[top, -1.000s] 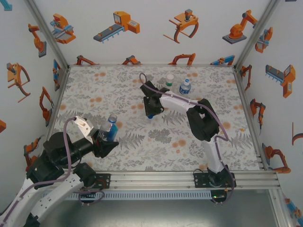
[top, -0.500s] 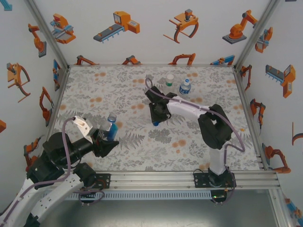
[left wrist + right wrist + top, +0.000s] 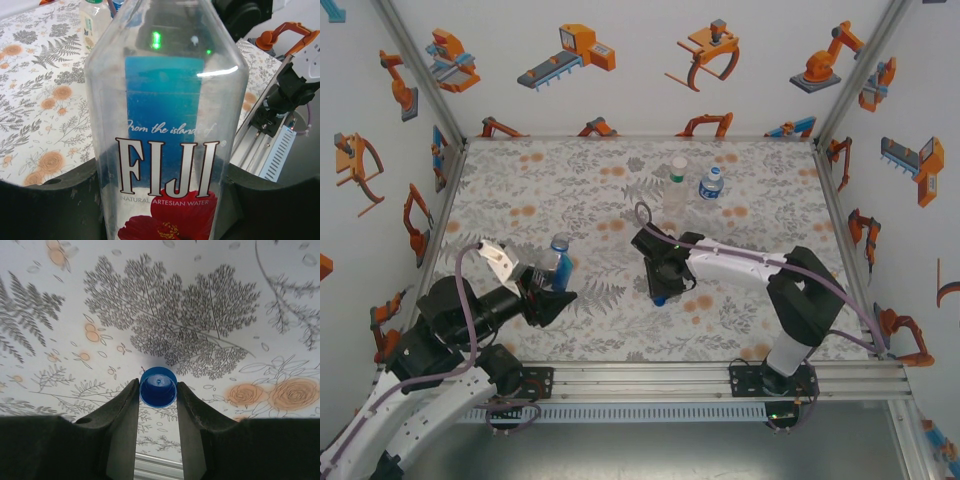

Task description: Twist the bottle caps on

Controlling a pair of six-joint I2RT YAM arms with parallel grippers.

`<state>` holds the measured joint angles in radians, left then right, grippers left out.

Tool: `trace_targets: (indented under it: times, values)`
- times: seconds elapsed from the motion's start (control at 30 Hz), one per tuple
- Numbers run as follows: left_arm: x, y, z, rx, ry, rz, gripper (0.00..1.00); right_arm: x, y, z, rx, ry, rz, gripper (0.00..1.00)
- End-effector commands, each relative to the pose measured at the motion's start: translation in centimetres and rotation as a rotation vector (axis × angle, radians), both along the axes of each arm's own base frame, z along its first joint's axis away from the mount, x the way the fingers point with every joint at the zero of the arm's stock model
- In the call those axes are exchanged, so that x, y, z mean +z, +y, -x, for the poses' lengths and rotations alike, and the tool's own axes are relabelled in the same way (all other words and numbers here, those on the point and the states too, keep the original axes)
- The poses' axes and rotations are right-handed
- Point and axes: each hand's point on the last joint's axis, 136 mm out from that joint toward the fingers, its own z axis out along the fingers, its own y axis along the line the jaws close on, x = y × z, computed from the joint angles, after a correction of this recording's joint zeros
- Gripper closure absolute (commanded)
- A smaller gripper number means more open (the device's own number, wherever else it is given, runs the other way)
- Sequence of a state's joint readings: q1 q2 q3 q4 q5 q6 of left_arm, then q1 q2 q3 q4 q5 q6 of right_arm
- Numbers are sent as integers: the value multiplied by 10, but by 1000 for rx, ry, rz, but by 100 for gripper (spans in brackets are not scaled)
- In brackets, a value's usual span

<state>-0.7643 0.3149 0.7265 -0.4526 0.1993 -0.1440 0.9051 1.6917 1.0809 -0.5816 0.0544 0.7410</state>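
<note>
Your right gripper [image 3: 158, 390] has swung back from mid-table toward the near edge, jaws pinched tight on the small, round, smooth blue cap [image 3: 158, 386] above the fern-and-rose printed table [image 3: 225, 305]. Your left gripper [image 3: 548, 296] stays clamped around the clear, glossy, blue-labelled bottle [image 3: 165, 125], near left.

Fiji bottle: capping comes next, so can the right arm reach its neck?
Probably yes: only bare table lies between the right gripper, shut on the blue cap, and the Fiji bottle in the left gripper.
</note>
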Motion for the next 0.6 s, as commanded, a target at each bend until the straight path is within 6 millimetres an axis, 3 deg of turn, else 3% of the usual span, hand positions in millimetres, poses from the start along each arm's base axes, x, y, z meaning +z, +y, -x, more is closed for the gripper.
trace_targets:
  times: [0.0,0.3,0.43,0.57]
  values:
    - [12,-2,-1,-1,-14,46,100,-1,0,3,-40,-16,-7,76]
    - [12,1,1,3,1,54,100,8,2,4,-35,-28,-12,63]
    - [12,3,1,11,2,69,100,17,0,4,-36,-47,-23,61]
    - [11,3,0,16,1,73,100,14,2,7,-30,-28,-29,60]
